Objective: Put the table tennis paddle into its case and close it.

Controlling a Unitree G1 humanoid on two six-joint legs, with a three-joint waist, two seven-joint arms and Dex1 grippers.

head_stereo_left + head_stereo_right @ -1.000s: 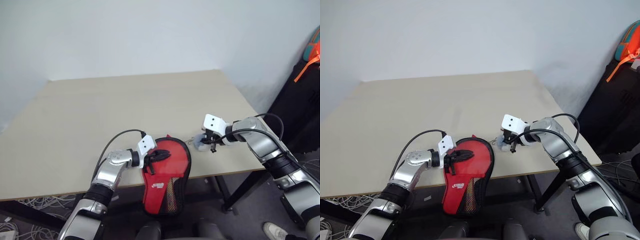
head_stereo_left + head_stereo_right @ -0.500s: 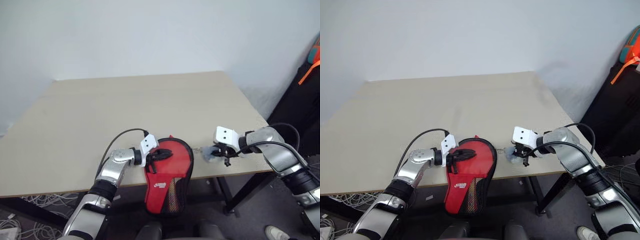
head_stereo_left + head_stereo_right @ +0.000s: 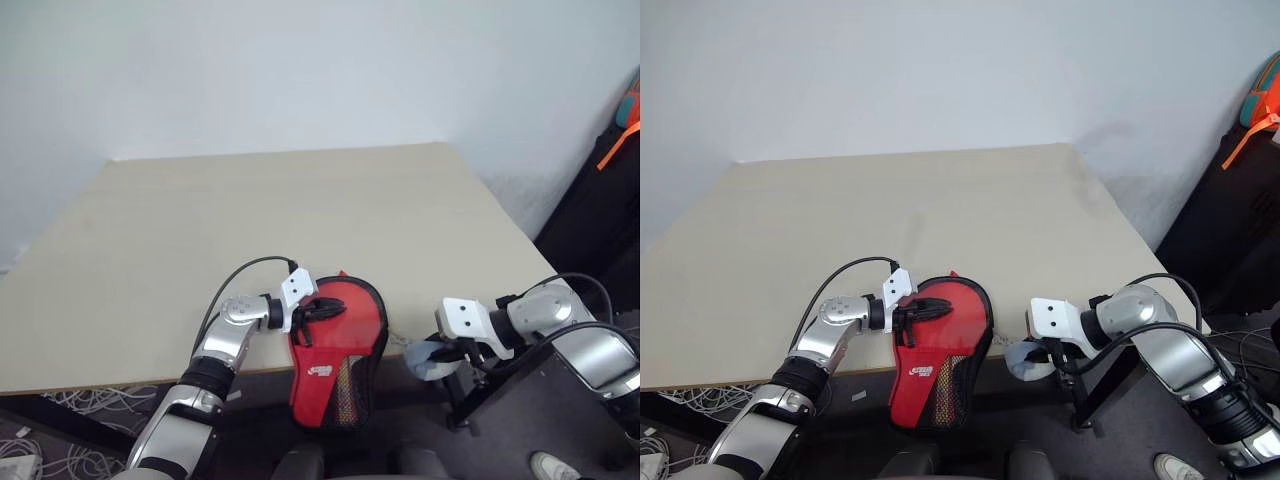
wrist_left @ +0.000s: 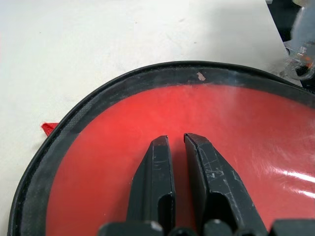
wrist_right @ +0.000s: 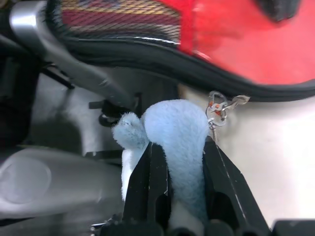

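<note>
**Paddle case at the table's near edge, fluffy charm in the right gripper**

While the case (image 3: 338,345) lies across the near edge of the table (image 3: 300,210), we note its round end rests on the tabletop and its narrow end, with the mesh pocket (image 3: 345,385), hangs off the edge toward us. Through the clear side of the case we see a red face that fills the round part; we take this for the table tennis paddle (image 4: 147,128) inside, though its handle cannot be made out.

The left gripper (image 3: 322,311) lies on the round part of the case, coming in from the case's left side. In the left wrist view its fingers (image 4: 157,187) stand nearly together with a thin gap, flat over the clear cover and clamping nothing we can see.

The right gripper (image 3: 455,352) hangs just off the table's near edge, to the right of the case and apart from it. Its fingers (image 5: 147,182) are pinched on a pale blue fluffy charm (image 5: 177,142). A small metal clasp (image 5: 216,105) sits beside the charm, close under the black trim of the case; whether it links the two we cannot tell.
</note>
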